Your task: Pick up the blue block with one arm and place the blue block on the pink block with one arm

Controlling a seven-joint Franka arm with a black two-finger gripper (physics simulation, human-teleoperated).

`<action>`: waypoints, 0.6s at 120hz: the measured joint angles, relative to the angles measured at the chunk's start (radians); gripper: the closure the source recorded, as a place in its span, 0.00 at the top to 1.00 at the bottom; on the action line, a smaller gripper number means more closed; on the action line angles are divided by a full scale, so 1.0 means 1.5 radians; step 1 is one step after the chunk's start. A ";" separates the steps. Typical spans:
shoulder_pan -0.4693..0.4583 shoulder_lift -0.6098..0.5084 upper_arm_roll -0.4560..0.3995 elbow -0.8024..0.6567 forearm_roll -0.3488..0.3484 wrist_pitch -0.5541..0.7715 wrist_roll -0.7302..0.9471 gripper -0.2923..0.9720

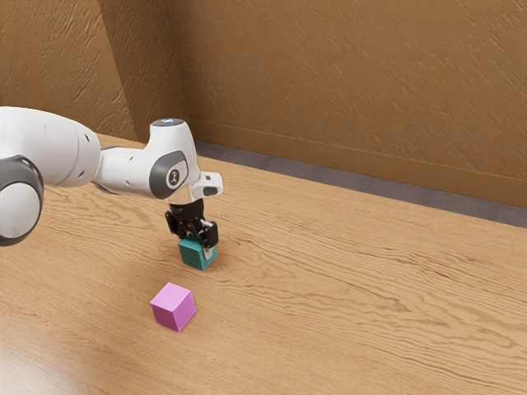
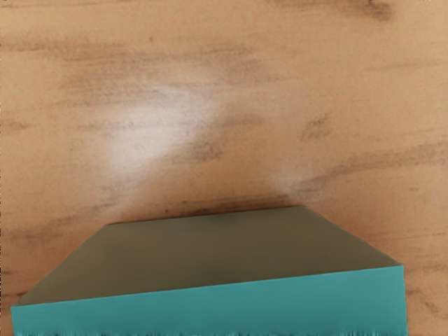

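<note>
Your gripper [image 1: 195, 237] has its jaws drawn in narrow on the blue block [image 1: 198, 255], one finger on each of two opposite sides near its top. The block is about mid-table [image 1: 370, 280]; you cannot tell whether it rests there or is just raised. Expect it to be light, stiff and smooth-faced, so hold the flat sides squarely or it may twist. The pink block [image 1: 173, 306] stands near, toward the table's near edge, with open wood between the two.
</note>
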 joint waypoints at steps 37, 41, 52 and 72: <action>-0.002 -0.073 0.006 -0.027 0.003 -0.029 0.000 0.54; -0.003 -0.093 0.007 -0.046 0.003 -0.034 0.000 0.54; -0.003 -0.147 0.006 -0.103 0.004 -0.044 -0.002 0.54; -0.003 -0.267 -0.020 -0.233 0.006 -0.047 -0.026 0.54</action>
